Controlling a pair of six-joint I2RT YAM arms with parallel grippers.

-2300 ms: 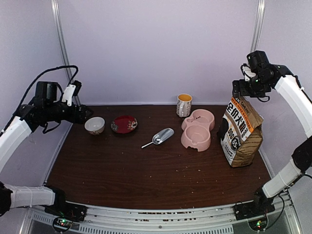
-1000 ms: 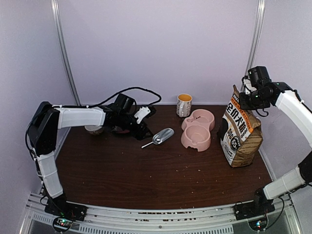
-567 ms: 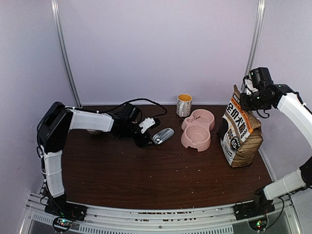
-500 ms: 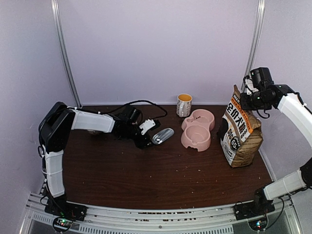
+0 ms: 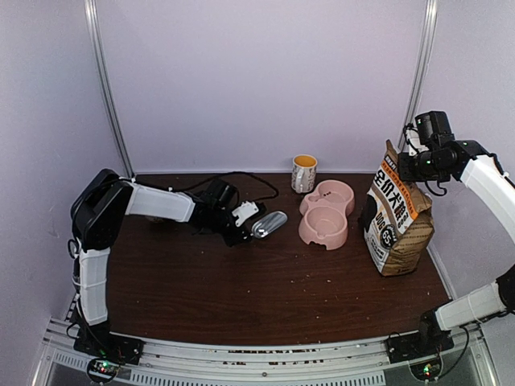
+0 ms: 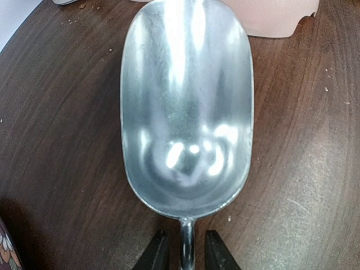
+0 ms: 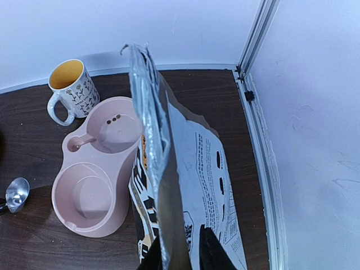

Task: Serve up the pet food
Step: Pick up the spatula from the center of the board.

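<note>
The pet food bag stands upright at the right of the worktop, just right of a pink double bowl. The right hand is clamped on its top edge. The left hand closely flanks the metal scoop's handle; I cannot tell whether it grips.

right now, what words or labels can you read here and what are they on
"全价犬粮", large black characters on the pet food bag
lettering and round badge below it: too blurred
fine print on its side: too small
mug: pattern only, no words
</note>
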